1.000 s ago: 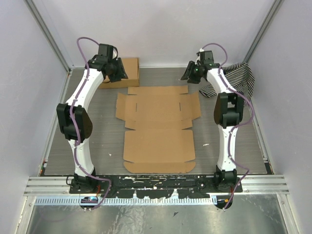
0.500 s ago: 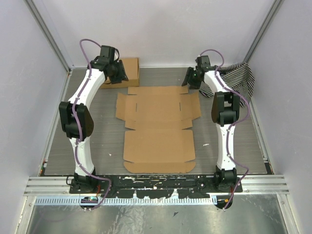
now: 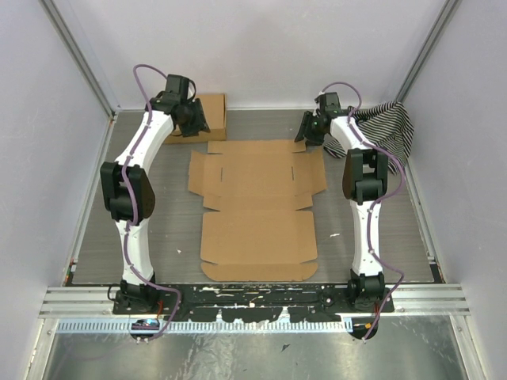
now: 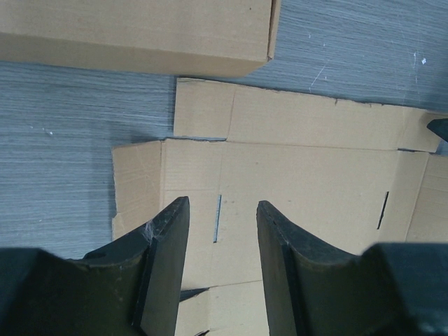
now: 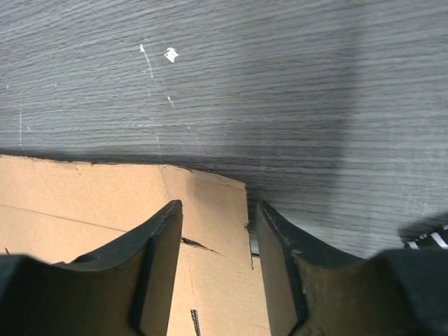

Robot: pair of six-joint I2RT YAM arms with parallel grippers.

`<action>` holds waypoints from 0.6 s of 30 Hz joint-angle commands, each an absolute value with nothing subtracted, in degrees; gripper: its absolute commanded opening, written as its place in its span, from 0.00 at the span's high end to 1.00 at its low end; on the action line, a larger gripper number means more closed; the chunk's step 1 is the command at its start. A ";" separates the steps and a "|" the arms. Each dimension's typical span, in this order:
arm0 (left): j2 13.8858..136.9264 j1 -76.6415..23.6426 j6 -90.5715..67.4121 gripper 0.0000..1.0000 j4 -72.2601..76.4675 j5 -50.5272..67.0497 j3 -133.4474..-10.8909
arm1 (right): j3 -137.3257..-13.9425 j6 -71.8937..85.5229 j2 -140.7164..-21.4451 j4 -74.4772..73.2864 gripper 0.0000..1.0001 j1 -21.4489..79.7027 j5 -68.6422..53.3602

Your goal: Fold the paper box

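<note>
The paper box (image 3: pixel 257 206) is a flat brown die-cut cardboard sheet lying unfolded in the middle of the grey table. My left gripper (image 3: pixel 192 119) is open and empty, held above the sheet's far left corner; in the left wrist view its jaws (image 4: pixel 222 210) frame the sheet (image 4: pixel 301 175) and a slot in it. My right gripper (image 3: pixel 307 131) is open and empty, low over the sheet's far right corner; in the right wrist view the jaws (image 5: pixel 215 210) straddle that corner's edge (image 5: pixel 210 203).
A finished closed cardboard box (image 3: pixel 204 117) stands at the back left, just behind the left gripper, and shows in the left wrist view (image 4: pixel 133 31). A black-and-white striped cloth (image 3: pixel 388 127) lies at the back right. Enclosure walls surround the table.
</note>
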State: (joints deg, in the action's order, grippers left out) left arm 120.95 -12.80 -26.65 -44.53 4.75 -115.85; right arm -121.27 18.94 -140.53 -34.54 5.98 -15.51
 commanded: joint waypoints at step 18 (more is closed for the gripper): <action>125.78 -12.73 -27.05 0.48 -51.24 4.36 -121.10 | -115.92 14.50 -128.58 -34.86 0.99 9.66 -12.73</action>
